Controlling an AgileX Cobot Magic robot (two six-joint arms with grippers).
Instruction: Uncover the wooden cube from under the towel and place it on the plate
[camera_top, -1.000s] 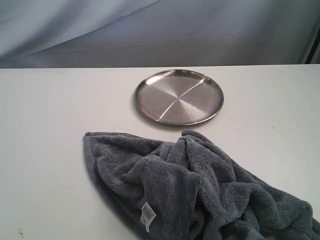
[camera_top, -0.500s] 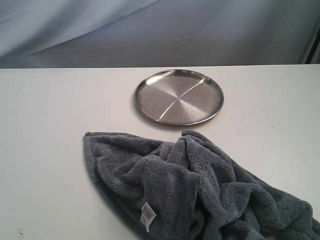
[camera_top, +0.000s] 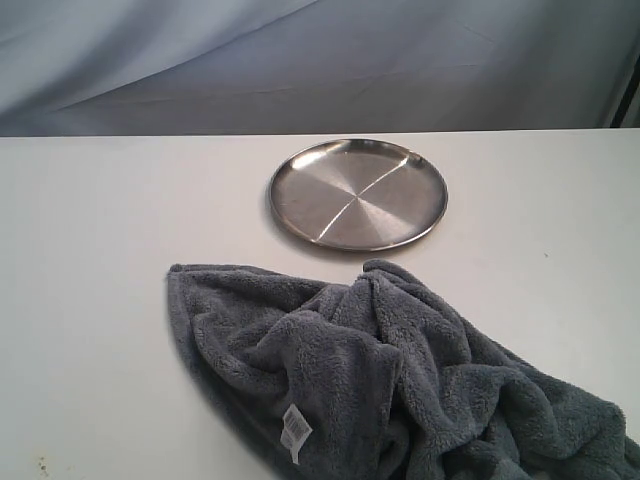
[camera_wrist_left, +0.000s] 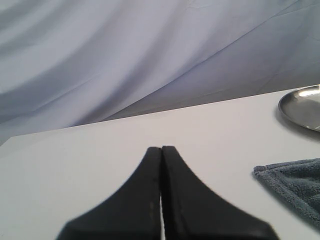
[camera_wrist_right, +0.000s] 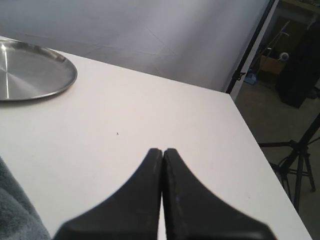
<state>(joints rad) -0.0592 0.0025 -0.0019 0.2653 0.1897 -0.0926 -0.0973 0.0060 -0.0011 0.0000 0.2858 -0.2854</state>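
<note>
On table (camera_top: 90, 210), crumpled towel (camera_top: 380, 380) near plate (camera_top: 357, 193)

On my exterior feed, the towel (camera_top: 380, 380) reads a uniform blue-grey, its fleece darker in the folds, broken only by a small white label (camera_top: 295, 432) with faint grey print. The plate (camera_top: 357, 193) is silver-grey brushed steel, with bright streaks radiating from its centre. The counter (camera_top: 90, 220) is plain white, marked by a few tiny dark specks. Behind, I see a pale blue-grey backdrop (camera_top: 300, 60), unpatterned. On the wrist feeds, the left end effector (camera_wrist_left: 161, 148) and right end effector (camera_wrist_right: 163, 150) are matte black.
</note>
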